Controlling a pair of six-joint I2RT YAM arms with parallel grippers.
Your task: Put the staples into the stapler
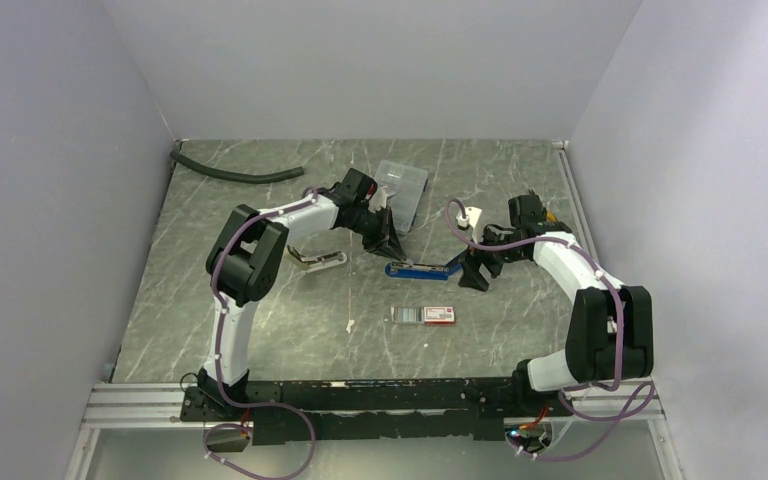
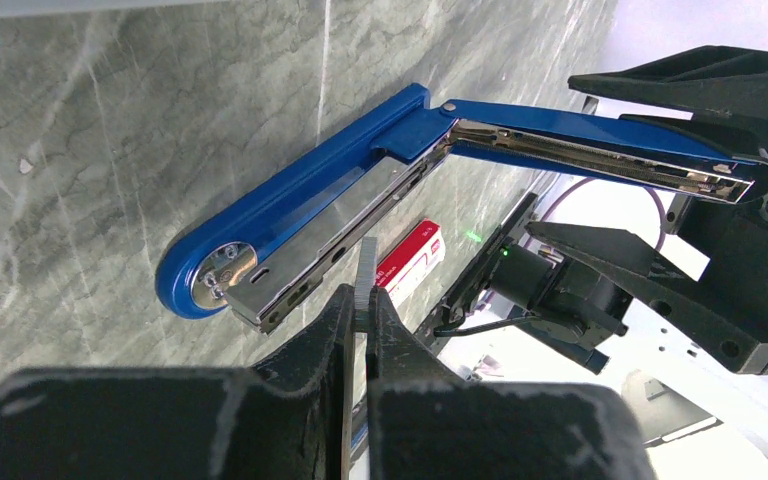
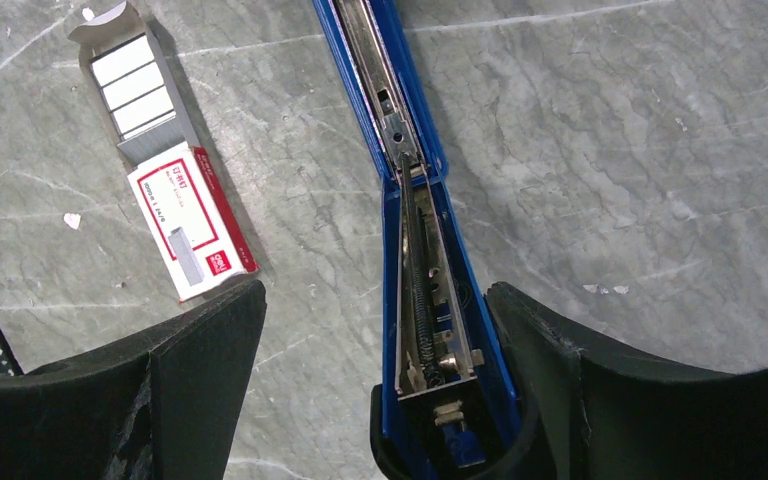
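Observation:
The blue stapler (image 1: 418, 268) lies open mid-table, its lid swung up to the right. In the left wrist view its metal magazine (image 2: 332, 238) is bare above the blue base (image 2: 290, 195), and the lid (image 2: 600, 150) rises toward my right gripper. My left gripper (image 2: 362, 296) is shut on a thin grey strip of staples (image 2: 366, 268), held edge-on just above the magazine's front end. My right gripper (image 3: 375, 295) is open, with the lid's end (image 3: 440, 330) between its fingers, close to the right one. More staples (image 3: 135, 85) sit in the tray pulled out of the white-and-red box (image 3: 192, 222).
The staple box (image 1: 426, 315) lies in front of the stapler. A clear compartment case (image 1: 401, 188) stands behind my left gripper (image 1: 388, 245). A black hose (image 1: 235, 176) lies at the back left. A small metal tool (image 1: 317, 260) and a white scrap (image 1: 350, 324) lie left of centre.

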